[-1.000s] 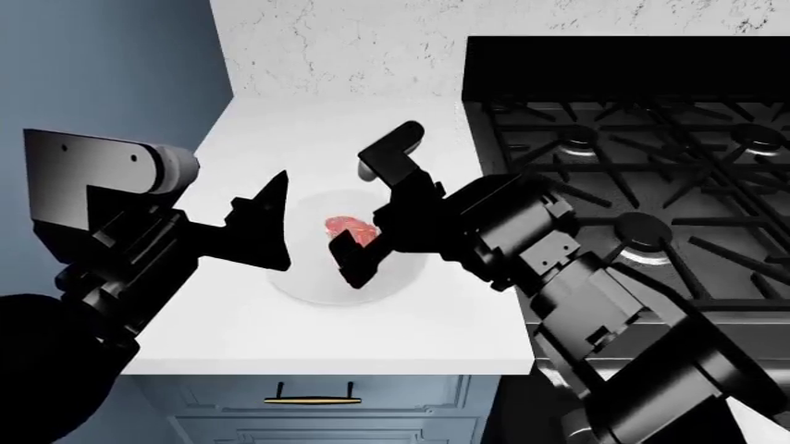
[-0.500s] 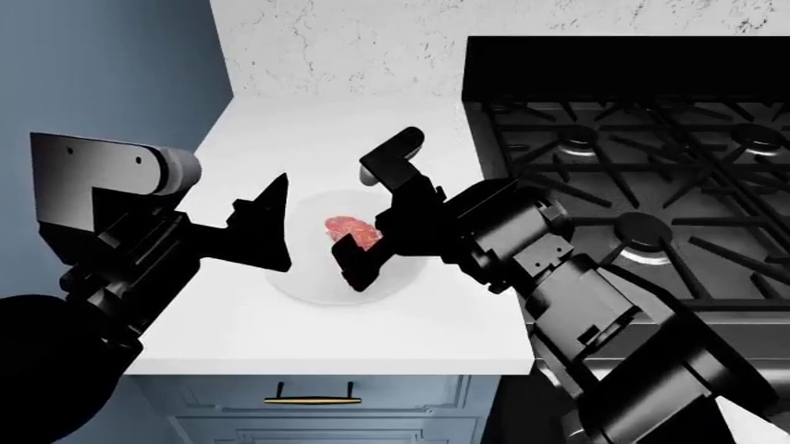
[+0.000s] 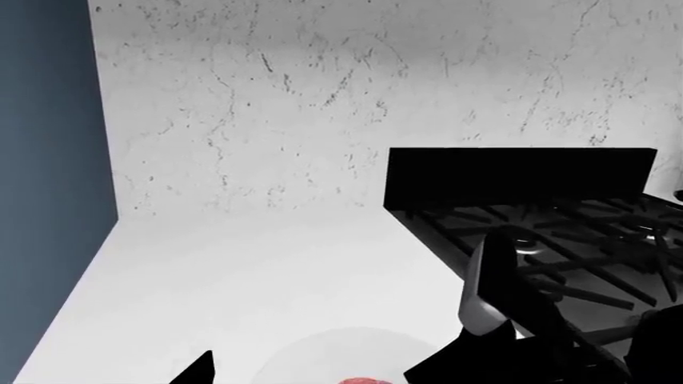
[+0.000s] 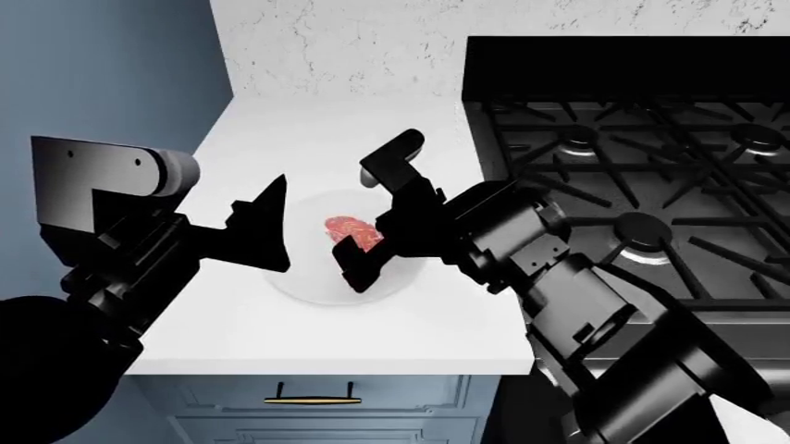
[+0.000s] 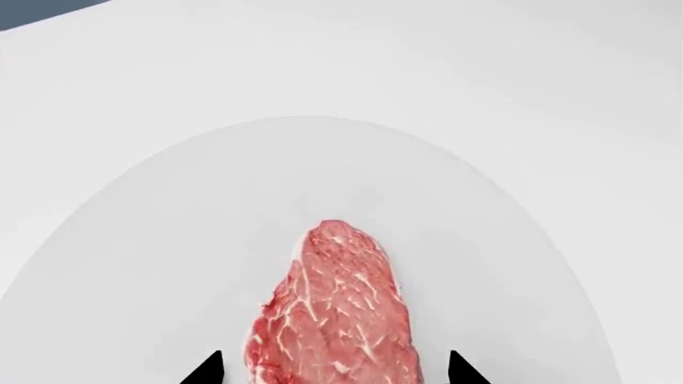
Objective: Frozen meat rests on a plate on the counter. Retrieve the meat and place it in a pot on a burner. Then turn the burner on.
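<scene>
The meat (image 4: 346,228) lies flat on the white plate (image 4: 309,277), which sits on the counter (image 4: 309,139). My right gripper (image 4: 362,225) hangs open over the plate with one finger on each side of the meat. In the right wrist view the meat (image 5: 333,320) fills the gap between the two black fingertips (image 5: 208,370) of the right gripper (image 5: 333,372). They are apart from it. My left gripper (image 4: 274,227) is open at the plate's left edge. Its wrist view shows only a sliver of meat (image 3: 363,381) and plate (image 3: 341,360). The pot is out of view.
A black gas stove (image 4: 642,157) with cast grates adjoins the counter on the right, and its near burner (image 4: 642,227) lies behind my right forearm. A blue wall (image 4: 111,74) bounds the counter on the left, with a speckled backsplash (image 3: 320,96) behind. Cabinet fronts (image 4: 314,400) are below.
Almost nothing has changed. Both arms have drifted slightly and the right gripper still straddles the meat. The meat lies where it was on the plate.
</scene>
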You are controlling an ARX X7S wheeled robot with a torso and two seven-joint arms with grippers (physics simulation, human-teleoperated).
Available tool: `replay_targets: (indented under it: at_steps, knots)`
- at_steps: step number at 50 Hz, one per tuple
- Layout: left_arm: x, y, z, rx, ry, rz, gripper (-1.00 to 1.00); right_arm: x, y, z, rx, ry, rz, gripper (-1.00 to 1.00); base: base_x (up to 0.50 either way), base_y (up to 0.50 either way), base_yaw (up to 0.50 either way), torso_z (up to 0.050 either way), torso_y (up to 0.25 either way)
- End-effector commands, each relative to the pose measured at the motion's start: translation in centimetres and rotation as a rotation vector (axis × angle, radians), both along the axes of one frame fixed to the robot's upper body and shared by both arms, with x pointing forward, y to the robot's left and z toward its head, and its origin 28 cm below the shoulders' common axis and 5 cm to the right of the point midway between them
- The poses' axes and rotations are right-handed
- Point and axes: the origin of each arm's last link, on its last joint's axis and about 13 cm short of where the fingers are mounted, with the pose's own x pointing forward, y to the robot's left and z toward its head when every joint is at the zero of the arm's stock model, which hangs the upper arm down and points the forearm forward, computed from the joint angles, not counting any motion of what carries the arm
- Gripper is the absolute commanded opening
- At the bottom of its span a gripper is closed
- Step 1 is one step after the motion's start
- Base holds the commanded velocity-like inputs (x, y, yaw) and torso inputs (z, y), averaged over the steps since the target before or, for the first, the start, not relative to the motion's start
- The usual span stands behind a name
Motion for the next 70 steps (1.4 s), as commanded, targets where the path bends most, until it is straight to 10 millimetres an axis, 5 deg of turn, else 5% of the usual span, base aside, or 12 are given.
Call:
replay_targets:
  at_steps: [1, 4, 5, 21, 35, 70]
  knots:
    - [0.1, 0.0, -0.1, -0.002, 0.002, 0.002, 1.00, 0.1, -0.1, -0.5, -0.018, 0.004, -0.004, 1.00, 0.00, 0.00, 0.00, 0.000, 0.000]
    - [0.1, 0.0, -0.1, -0.003, 0.003, 0.003, 1.00, 0.1, -0.1, -0.5, -0.019, 0.003, -0.003, 1.00, 0.00, 0.00, 0.00, 0.000, 0.000]
    - [0.1, 0.0, -0.1, -0.003, 0.003, 0.003, 1.00, 0.1, -0.1, -0.5, -0.019, 0.002, -0.002, -1.00, 0.00, 0.00, 0.00, 0.000, 0.000]
    - [-0.5, -0.1, 0.4, -0.003, -0.008, -0.004, 1.00, -0.5, -0.2, 0.6, -0.003, -0.038, -0.014, -1.00, 0.00, 0.00, 0.00, 0.000, 0.000]
    - [-2.0, -0.5, 1.6, 0.006, -0.048, -0.017, 1.00, -2.0, -1.0, 4.5, 0.102, -0.194, -0.055, -1.00, 0.00, 0.00, 0.00, 0.000, 0.000]
    - [-3.4, -2.5, 3.1, 0.044, -0.089, -0.093, 1.00, -7.1, -7.3, 9.3, 0.253, -0.406, -0.307, -1.00, 0.00, -0.13, 0.00, 0.000, 0.000]
